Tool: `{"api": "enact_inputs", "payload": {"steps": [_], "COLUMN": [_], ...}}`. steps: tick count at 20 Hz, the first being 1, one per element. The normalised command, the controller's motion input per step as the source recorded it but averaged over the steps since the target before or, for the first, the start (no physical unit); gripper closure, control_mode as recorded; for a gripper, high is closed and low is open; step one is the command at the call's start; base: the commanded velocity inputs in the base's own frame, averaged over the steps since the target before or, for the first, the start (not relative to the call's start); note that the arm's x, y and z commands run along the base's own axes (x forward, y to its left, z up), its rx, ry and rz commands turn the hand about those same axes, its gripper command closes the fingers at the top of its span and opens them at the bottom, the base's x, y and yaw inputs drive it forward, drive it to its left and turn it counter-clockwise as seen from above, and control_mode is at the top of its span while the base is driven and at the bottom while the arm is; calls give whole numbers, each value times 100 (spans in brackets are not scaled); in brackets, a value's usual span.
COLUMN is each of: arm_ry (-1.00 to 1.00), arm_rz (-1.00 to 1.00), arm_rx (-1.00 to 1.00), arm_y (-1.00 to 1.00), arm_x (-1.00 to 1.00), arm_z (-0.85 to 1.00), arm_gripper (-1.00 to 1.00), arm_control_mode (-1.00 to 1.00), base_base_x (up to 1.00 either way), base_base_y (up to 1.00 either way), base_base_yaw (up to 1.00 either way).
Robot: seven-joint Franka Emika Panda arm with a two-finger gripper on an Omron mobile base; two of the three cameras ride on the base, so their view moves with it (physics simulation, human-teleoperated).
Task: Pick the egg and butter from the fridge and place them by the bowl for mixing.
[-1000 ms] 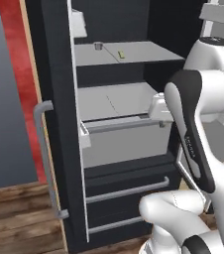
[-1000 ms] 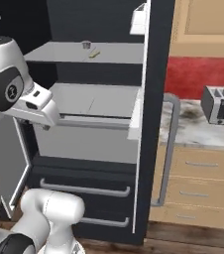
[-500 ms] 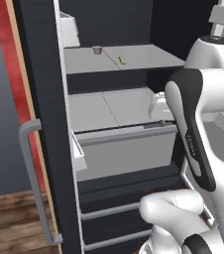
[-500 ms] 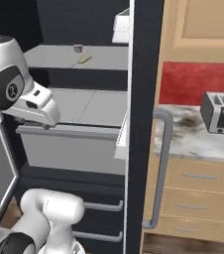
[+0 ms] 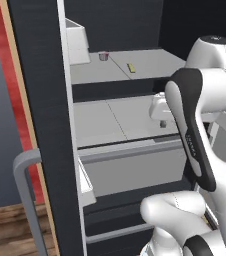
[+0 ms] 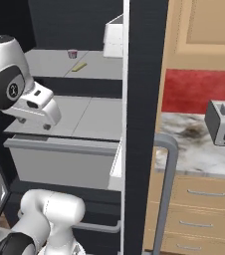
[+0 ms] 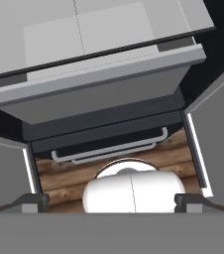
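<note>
The tall black fridge [image 5: 45,100] stands open. On its upper light grey shelf [image 6: 50,62], the thin pale-yellow butter stick [image 5: 131,67] lies just beside a small pink cup [image 5: 103,56]; I cannot make out the egg. The gripper [image 7: 112,201] hangs below that shelf, jaws spread wide and empty. Reaching upward, it risks striking the shelf edge or toppling the cup.
</note>
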Motion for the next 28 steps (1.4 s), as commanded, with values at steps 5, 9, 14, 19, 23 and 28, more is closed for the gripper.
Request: {"api": "enact_inputs", "payload": {"steps": [5, 9, 14, 19, 23, 28], "arm_ry": [0, 0, -18, -15, -29, -46], "arm_rz": [0, 0, 0, -3, -1, 0], "arm_rx": [0, 0, 0, -1, -9, -16], "arm_y": [0, 0, 1, 1, 0, 0], "arm_x": [0, 0, 0, 8, 48, 76], "arm_z": [0, 0, 8, 48, 40, 17], "arm_gripper": [-100, -100, -100, -100, -100, -100], "arm_control_mode": [100, 100, -100, -100, -100, -100], "base_base_x": [25, 0, 0, 0, 0, 0], "base_base_y": [1, 0, 0, 0, 0, 0], "base_base_yaw": [0, 0, 0, 0, 0, 0]}}
